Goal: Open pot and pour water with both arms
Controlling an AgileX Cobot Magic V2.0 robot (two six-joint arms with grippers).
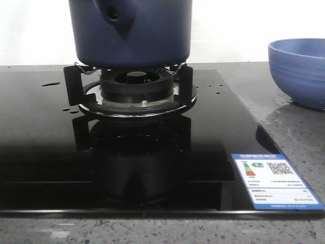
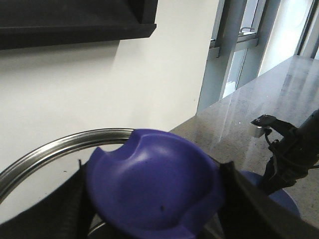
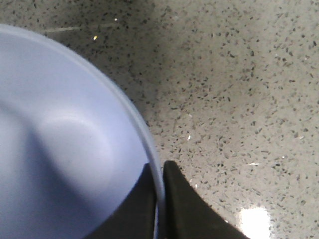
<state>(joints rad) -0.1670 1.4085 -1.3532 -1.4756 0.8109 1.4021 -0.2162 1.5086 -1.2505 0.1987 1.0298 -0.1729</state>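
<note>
The dark navy pot [image 1: 131, 31] stands on the burner support of a black glass hob [image 1: 45, 152], its handle socket [image 1: 116, 15] facing me; its top is out of view. My left gripper [image 2: 154, 199] is shut on the blue knob [image 2: 154, 181] of the pot's lid, whose steel rim [image 2: 60, 147] curves behind it; the lid is held tilted up toward the wall. My right gripper [image 3: 160, 174] is shut on the rim of the periwinkle bowl [image 3: 60, 139], one finger inside and one outside. Small water drops [image 1: 51, 84] lie on the hob. Neither gripper shows in the front view.
The bowl [image 1: 299, 71] sits at the right on the speckled stone counter [image 1: 294, 132]. The burner [image 1: 136, 84] and its black pan supports are under the pot. A white energy label [image 1: 274, 180] is on the hob's front right corner. The right arm [image 2: 294, 149] shows in the left wrist view.
</note>
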